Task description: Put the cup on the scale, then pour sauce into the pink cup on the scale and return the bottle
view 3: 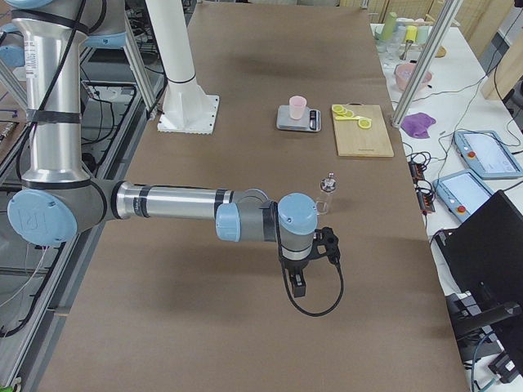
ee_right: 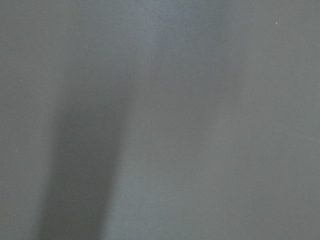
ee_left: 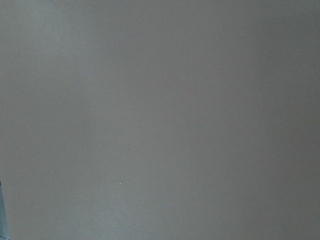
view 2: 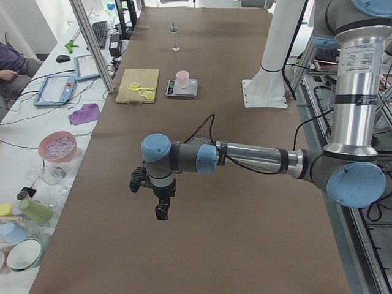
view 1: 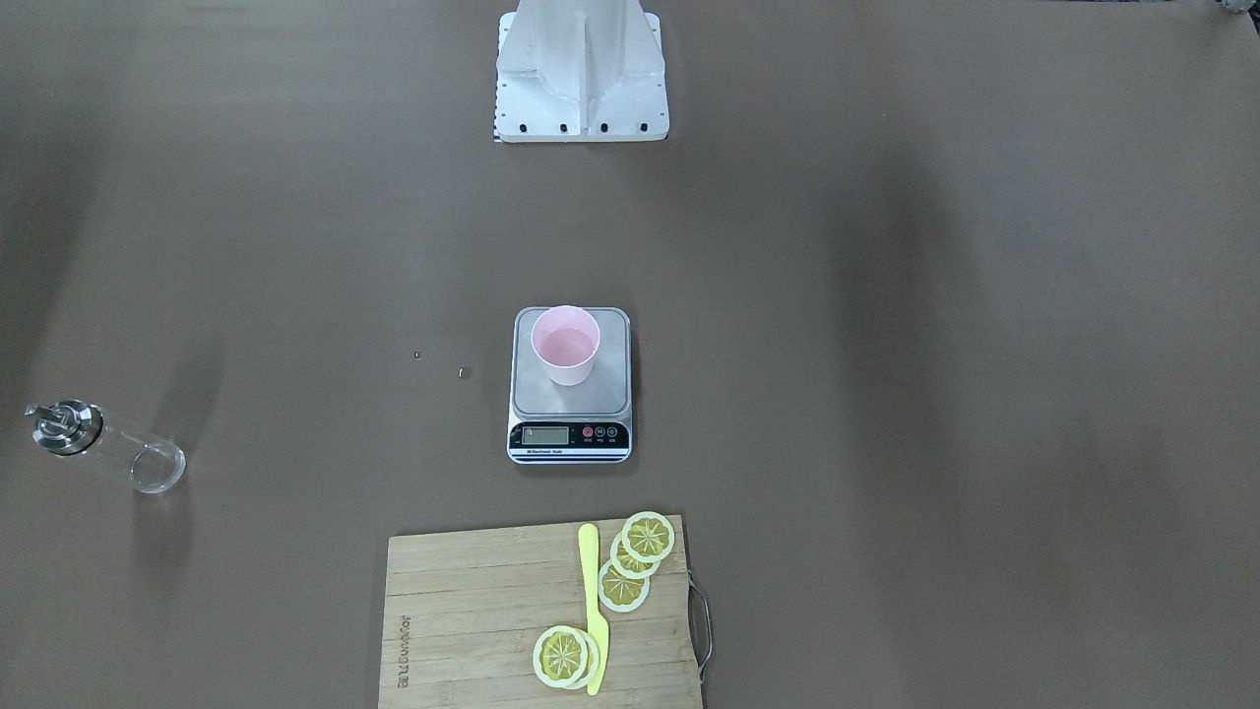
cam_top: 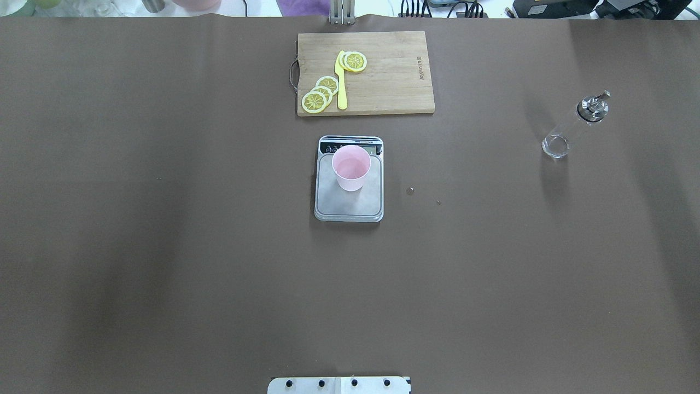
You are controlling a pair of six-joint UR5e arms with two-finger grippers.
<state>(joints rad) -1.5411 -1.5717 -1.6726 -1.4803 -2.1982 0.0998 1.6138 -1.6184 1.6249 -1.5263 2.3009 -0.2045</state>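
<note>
You see the small pale pink tapered cup point(view 1: 565, 345) standing upright on the silver steel platform of the rectangular digital scale point(view 1: 551, 399), at the table's middle. The clear glass bottle with the metal spout point(view 1: 108, 448) stands well apart, on the robot's right side. The left gripper point(view 2: 162, 213) and the right gripper point(view 3: 299, 286) hang over bare table; how wide they are, you cannot tell.

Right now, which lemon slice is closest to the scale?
The end slice of the overlapping row of three, at the board's edge facing the scale.
</note>
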